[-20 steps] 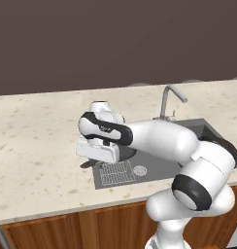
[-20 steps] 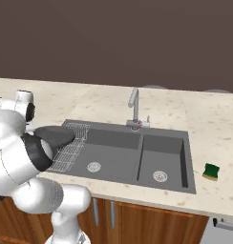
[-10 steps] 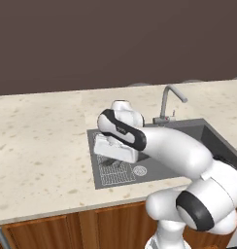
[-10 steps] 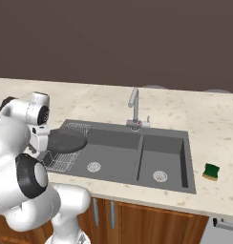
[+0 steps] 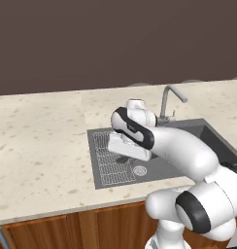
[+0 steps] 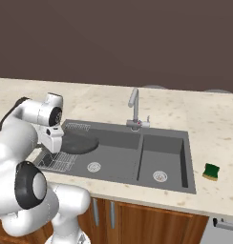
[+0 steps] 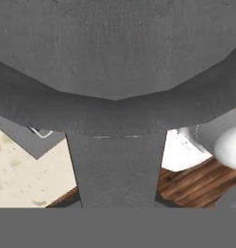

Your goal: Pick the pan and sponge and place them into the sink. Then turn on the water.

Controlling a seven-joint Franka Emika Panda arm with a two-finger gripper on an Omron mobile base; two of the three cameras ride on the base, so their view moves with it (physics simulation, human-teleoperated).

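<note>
We see the counter (image 6: 204, 119) carrying the sink (image 6: 137, 152). Over its left basin hangs the pan (image 6: 80, 143), above the wire rack (image 6: 56, 162), with our claw (image 6: 50, 148) clenched on its handle (image 7: 115, 169). The sponge (image 6: 212, 171) lies on the counter right of the sink.

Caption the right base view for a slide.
Gripper holds the pan over the sink's left basin; sponge waits on the counter.
</note>
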